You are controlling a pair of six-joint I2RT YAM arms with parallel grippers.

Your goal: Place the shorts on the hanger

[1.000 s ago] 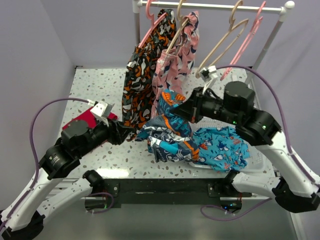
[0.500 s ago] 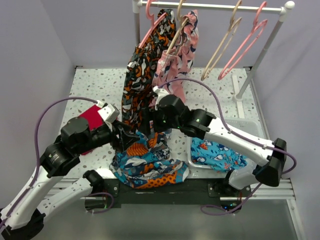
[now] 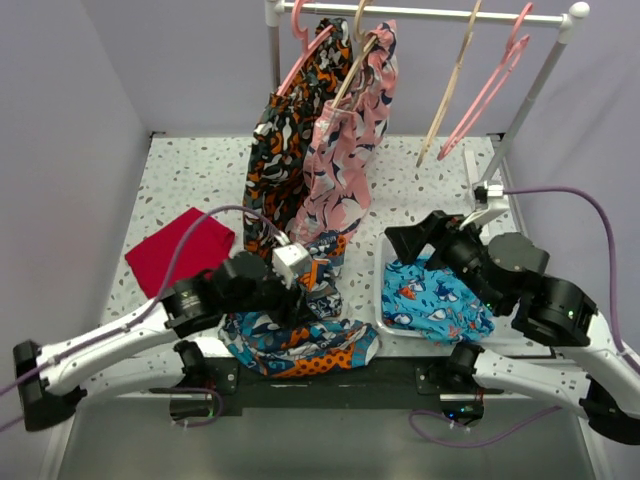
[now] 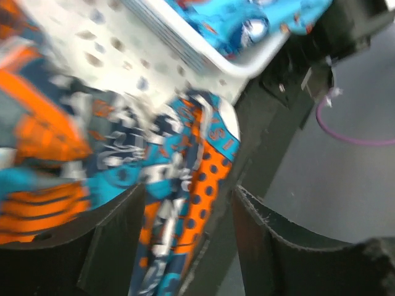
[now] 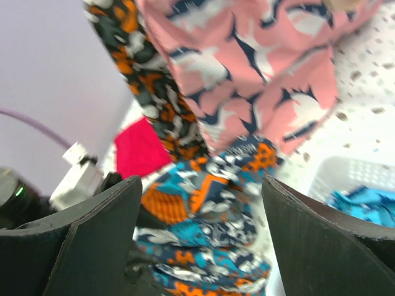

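**Lying bunched at the near edge, the shorts sat well apart from the hanger**

Only the overhead camera clearly took in the hanger (image 3: 446,90). It hung bare and edge-on from the rail (image 3: 430,12) at the back, beside a pink hanger (image 3: 490,85). That view also placed the shorts (image 3: 300,345) in a crumpled heap at the front edge of the table (image 3: 200,170), one fold rising toward the left arm's wrist.

The left wrist camera, blurred, gave the close detail. The left gripper (image 4: 188,191) had its jaws moderately apart, and a strip of the print ran through the gap. Whether the pads touched the cloth could not be told. An orange border with dark blue dots drooped over the table's edge.

The right wrist camera looked across from the other side. The right gripper (image 5: 202,182) stood wide, with nothing between its fingers, and the shorts lay beyond it under a hanging pink garment (image 5: 247,55).

The fabric showed patches of deep blue, turquoise, orange and white. The lighter turquoise shorts (image 3: 440,300) lay in the white basket (image 3: 383,290) just to the right.
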